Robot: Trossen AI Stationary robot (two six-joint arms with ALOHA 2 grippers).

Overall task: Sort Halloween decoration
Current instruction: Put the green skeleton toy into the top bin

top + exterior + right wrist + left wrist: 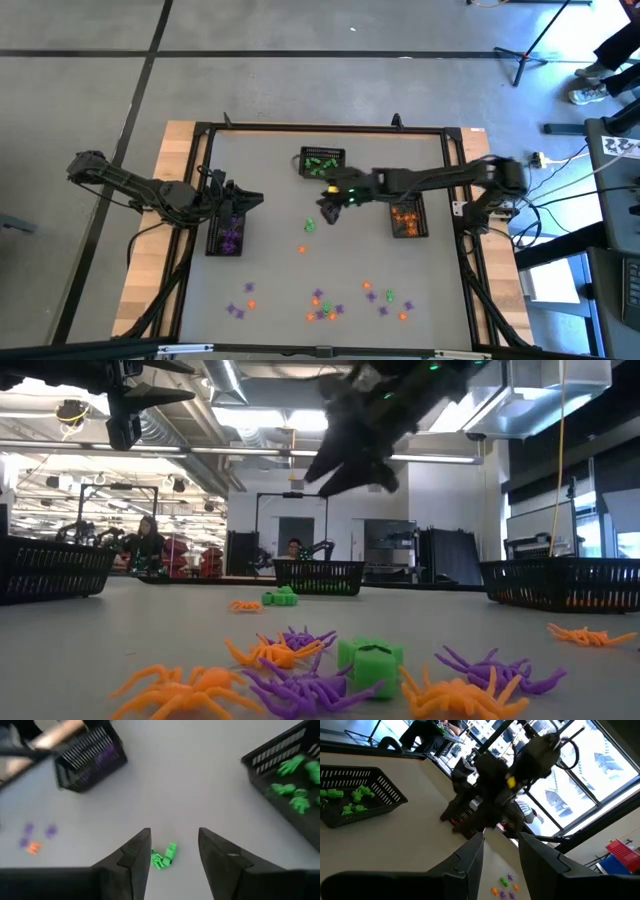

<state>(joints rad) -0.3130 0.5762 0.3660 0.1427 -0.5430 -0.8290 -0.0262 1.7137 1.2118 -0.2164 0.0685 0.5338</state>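
A small green plastic Halloween trinket (164, 856) lies mid-table, directly below the right gripper (174, 851), whose jaws stand open and empty well above it. The step looks like a pick; next, descend, close, carry it to the far black mesh basket of green pieces (322, 162). The left gripper (243, 200) waits, jaws parted and empty, over the purple basket (228, 236). The table (270, 270) is grey; beyond, a workshop.

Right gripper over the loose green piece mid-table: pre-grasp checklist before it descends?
1. Right gripper open: ok.
2. Green piece lies between the fingers in the right wrist view: ok.
3. Nothing held already: ok.
4. Space around the piece free of other trinkets: ok.
5. Green basket reachable, with greens inside: ok.
6. Left gripper clear, over by the purple basket: ok.
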